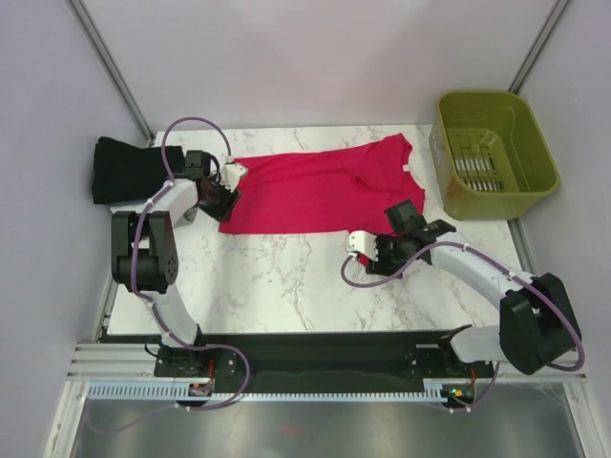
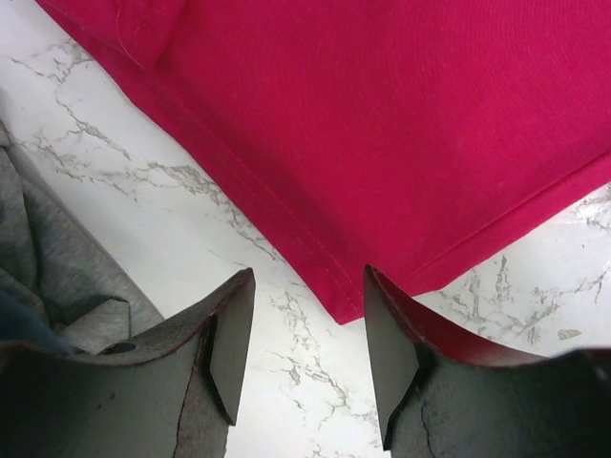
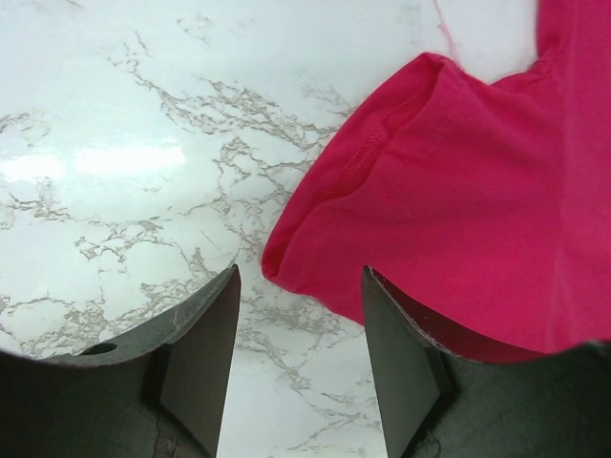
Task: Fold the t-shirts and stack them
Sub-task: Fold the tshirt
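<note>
Crimson-pink t-shirt (image 1: 315, 191) laid flat across far half of bench (image 1: 286, 286), hem toward left edge, collar toward right edge. Left gripper (image 2: 304, 353) spread, nothing pinched, hem corner just ahead of jaws. Right gripper (image 3: 298, 353) spread, empty, at sleeve fold. Judged best: cloth edges pinched low, lifted evenly together. Open marble left toward near edge for fold. Black folded stack (image 1: 124, 170) at far-left corner and basket (image 1: 496, 143) at far-right corner to be avoided.

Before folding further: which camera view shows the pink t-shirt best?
Top external: the crimson-pink t-shirt lies in full view, its far side already folded in. The left wrist view shows only a hem corner, the right wrist view only a sleeve edge.
</note>
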Available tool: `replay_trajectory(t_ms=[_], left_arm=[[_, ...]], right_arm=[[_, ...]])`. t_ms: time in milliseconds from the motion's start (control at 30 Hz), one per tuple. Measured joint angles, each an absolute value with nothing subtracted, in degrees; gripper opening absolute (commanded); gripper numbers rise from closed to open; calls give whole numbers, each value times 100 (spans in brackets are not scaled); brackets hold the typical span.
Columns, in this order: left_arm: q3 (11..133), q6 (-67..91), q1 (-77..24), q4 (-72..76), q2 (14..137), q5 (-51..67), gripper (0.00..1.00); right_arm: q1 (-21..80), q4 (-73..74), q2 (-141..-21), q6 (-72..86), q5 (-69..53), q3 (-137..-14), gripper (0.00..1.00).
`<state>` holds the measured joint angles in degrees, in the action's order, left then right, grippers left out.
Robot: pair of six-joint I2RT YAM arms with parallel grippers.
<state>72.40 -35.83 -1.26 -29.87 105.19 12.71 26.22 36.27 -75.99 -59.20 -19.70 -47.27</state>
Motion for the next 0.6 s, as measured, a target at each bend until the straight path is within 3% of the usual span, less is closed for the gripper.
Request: replay_trajectory(t_ms=[400,500,533,600], left_arm=[[7461,-3566,-126,-3002,10606,1197,56],[7467,-3557,-126,-3017,10634,1164,56],[7467,-3551,-126,-3020,10637,1149,56],[7467,-3522,-126,-3024,10637,1105,56]], right_arm=[[2630,3658,-8246,-6097,-1785,-4641,58],[2630,3621,-8381,-6130,-1726,-4619,48],[2630,3586,-8407,-6134,-1706,-4613,39],[2630,3527,-8460,-6134,-1671,-4609,36]])
